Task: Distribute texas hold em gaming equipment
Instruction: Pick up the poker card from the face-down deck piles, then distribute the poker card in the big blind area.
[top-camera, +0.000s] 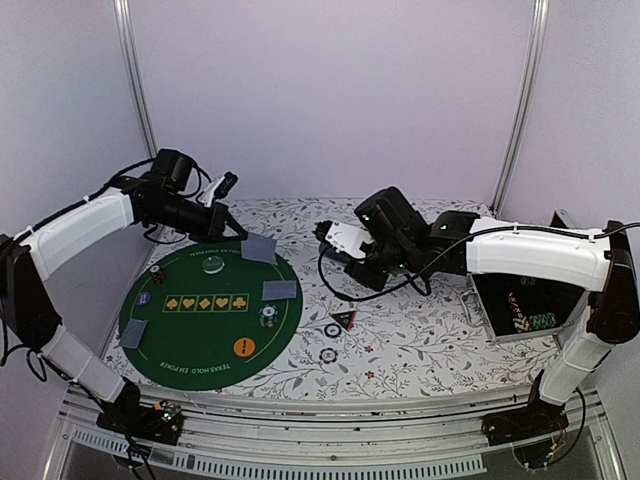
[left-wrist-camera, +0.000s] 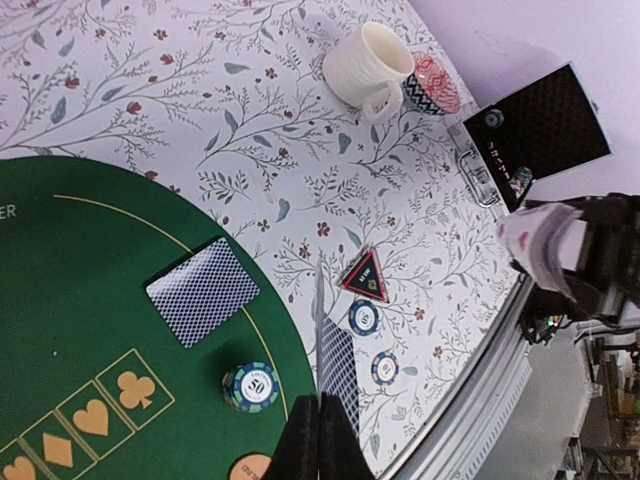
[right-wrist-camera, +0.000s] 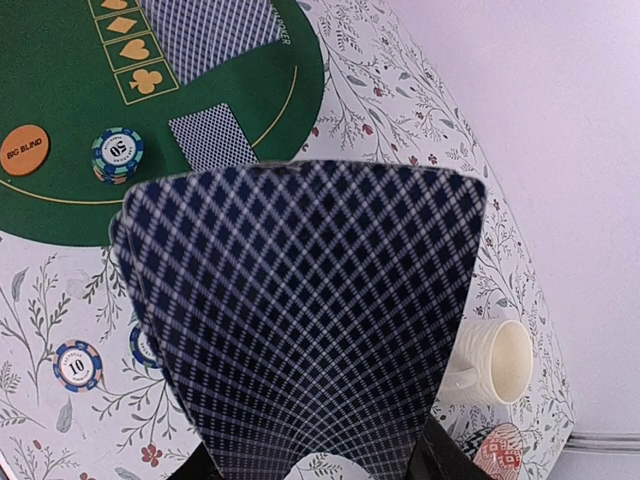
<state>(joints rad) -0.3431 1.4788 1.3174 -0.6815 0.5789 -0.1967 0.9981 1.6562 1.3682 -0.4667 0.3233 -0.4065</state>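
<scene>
The left jaws are pressing together on one playing card (left-wrist-camera: 337, 365), which is sticking out ahead of them over the edge of the green mat (left-wrist-camera: 80, 300). The right jaws are pinching the bottom of a stack of cards (right-wrist-camera: 310, 310) above the table (right-wrist-camera: 35, 285).

pale lilac walls (top-camera: 330, 90) with metal corner posts (top-camera: 520, 100) behind a floral tablecloth (top-camera: 420, 340).

Floral table (top-camera: 420, 345): green mat (top-camera: 190, 335) on the left, marker (left-wrist-camera: 365, 277) and two chips (left-wrist-camera: 363, 317) beside it, case (left-wrist-camera: 545, 125) right, mug (left-wrist-camera: 368, 65) beside dish (left-wrist-camera: 432, 85).
</scene>
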